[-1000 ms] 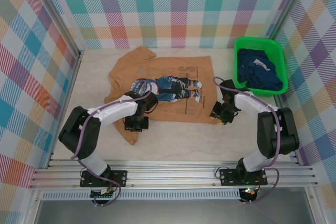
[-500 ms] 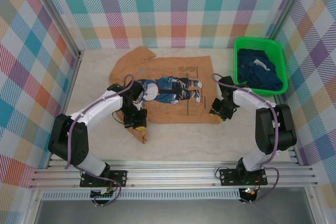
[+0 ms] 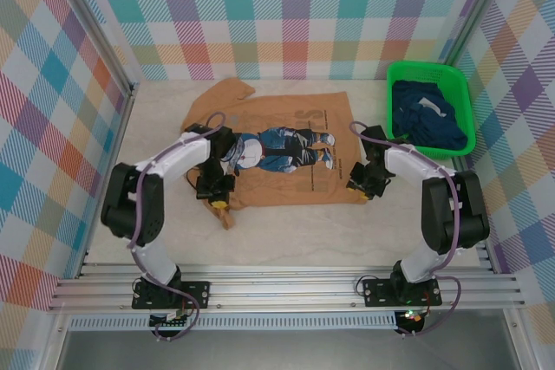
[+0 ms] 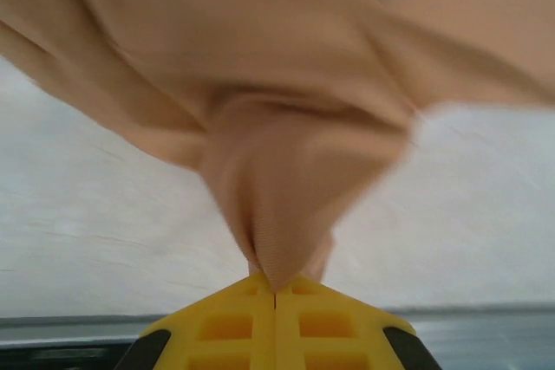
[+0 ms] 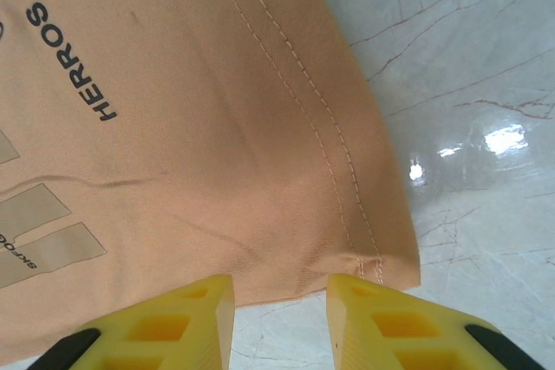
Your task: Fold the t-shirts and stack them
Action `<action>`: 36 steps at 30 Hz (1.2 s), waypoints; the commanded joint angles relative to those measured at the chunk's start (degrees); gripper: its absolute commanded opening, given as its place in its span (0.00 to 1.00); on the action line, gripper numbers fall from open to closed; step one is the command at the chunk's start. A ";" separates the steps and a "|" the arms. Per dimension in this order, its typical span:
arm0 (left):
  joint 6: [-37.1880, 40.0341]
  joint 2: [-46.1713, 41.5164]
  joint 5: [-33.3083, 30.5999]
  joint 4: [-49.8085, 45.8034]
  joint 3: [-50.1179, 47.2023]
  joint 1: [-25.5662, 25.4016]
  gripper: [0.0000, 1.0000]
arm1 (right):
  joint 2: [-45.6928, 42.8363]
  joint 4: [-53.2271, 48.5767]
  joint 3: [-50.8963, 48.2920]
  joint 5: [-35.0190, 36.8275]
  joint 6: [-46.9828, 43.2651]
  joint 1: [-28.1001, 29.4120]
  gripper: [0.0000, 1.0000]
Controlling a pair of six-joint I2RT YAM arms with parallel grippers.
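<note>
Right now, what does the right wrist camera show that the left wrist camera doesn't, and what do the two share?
Right wrist: the stitched hem corner of the tan-orange t-shirt lies flat on the table, with dark printed lettering on the cloth. The right gripper has its jaws apart, just short of that hem.
Left wrist: the left gripper is shut on a bunched fold of the cloth, which is drawn into a taut peak.
Both: the same tan-orange fabric, yellow fingertips and the pale table.

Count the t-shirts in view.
2 discernible: a tan-orange t-shirt spread on the table; navy cloth heaped in the green basket, which may hide more shirts.
</note>
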 commanded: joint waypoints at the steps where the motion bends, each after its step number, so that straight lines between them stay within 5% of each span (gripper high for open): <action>1: 3.83 5.92 -15.40 -2.22 4.71 1.12 0.00 | 1.04 -0.82 1.50 -0.65 -1.44 -0.07 0.33; 4: 6.78 10.91 -20.79 -1.77 8.21 1.14 0.04 | 1.06 -0.80 1.55 -0.67 -1.84 -0.06 0.33; 7: 8.63 13.70 -25.79 -1.61 10.23 1.06 0.22 | 0.84 -0.88 1.46 -0.90 -2.21 -0.08 0.33; 12: 5.51 7.98 -32.99 -1.83 9.31 -0.75 0.35 | -0.77 -1.08 1.20 -0.75 -2.61 -0.06 0.33; 15: 1.19 -0.12 -28.62 -1.05 5.76 -2.53 0.37 | -1.79 -1.37 1.21 -0.48 -3.01 -0.07 0.33; 19: -1.98 -7.70 -8.57 5.57 -1.83 -3.75 0.29 | -2.51 -1.58 0.86 -0.49 -3.14 -0.05 0.33; 21: -2.10 -7.97 -4.87 7.27 -4.32 -4.98 0.27 | -2.56 -1.49 0.60 -0.69 -3.11 -0.07 0.33; 36: 4.68 1.31 -11.83 12.69 -3.13 -6.69 0.35 | -3.88 -0.76 -0.72 -2.66 -2.08 -0.08 0.34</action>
